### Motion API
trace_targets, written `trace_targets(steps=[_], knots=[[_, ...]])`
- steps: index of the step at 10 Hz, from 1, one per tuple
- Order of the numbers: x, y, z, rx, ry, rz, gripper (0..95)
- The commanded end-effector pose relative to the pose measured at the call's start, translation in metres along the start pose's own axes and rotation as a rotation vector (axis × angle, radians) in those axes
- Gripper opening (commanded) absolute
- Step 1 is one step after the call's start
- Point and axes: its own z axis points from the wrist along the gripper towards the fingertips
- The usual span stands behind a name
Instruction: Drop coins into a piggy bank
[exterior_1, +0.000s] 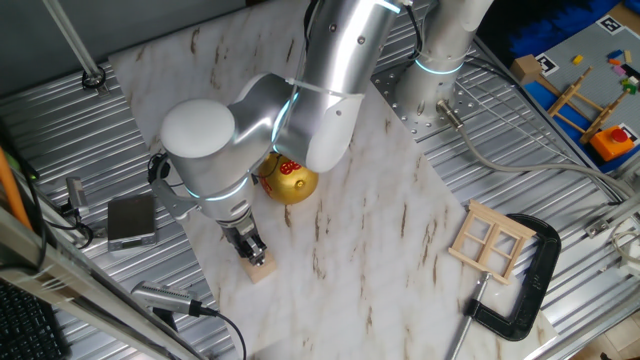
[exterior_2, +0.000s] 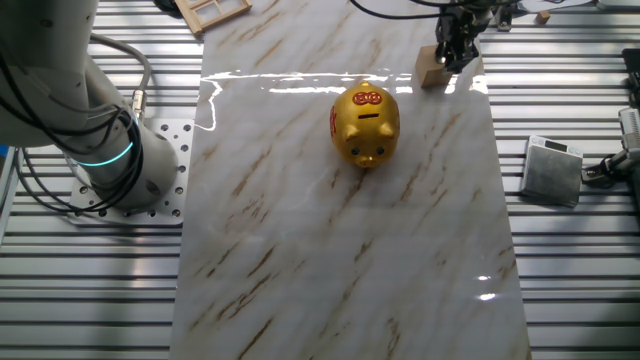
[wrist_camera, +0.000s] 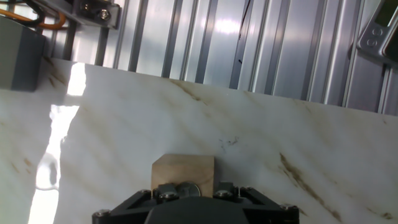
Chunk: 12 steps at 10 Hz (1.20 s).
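The gold piggy bank (exterior_1: 292, 180) stands on the marble board (exterior_1: 380, 220), partly hidden by my arm; the other fixed view shows it whole (exterior_2: 365, 123), with red markings and the slot on its back. A pale wooden cube (exterior_1: 262, 268) (exterior_2: 432, 68) sits near the board's edge, about a hand's width from the bank. My gripper (exterior_1: 256, 255) (exterior_2: 455, 60) is down on the cube's top. In the hand view the dark grey coin (wrist_camera: 186, 188) sits on the cube (wrist_camera: 183, 169) between my fingertips, and the gripper (wrist_camera: 186, 194) looks closed on it.
A grey box (exterior_1: 131, 220) (exterior_2: 552, 170) lies on the ridged metal table beside the board. A small wooden window frame (exterior_1: 491, 240) and a black C-clamp (exterior_1: 530, 290) lie at the far corner of the board. My arm's base (exterior_2: 110, 150) stands beside the board.
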Motion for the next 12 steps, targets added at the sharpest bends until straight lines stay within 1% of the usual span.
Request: trace_targets(steps=[1,12], knots=[[0.0001,-0.0007,0.0003,0.001,-0.002,0.0,38.0],[-0.0014,-0.004,0.0006,0.003,-0.007,-0.005,38.0]])
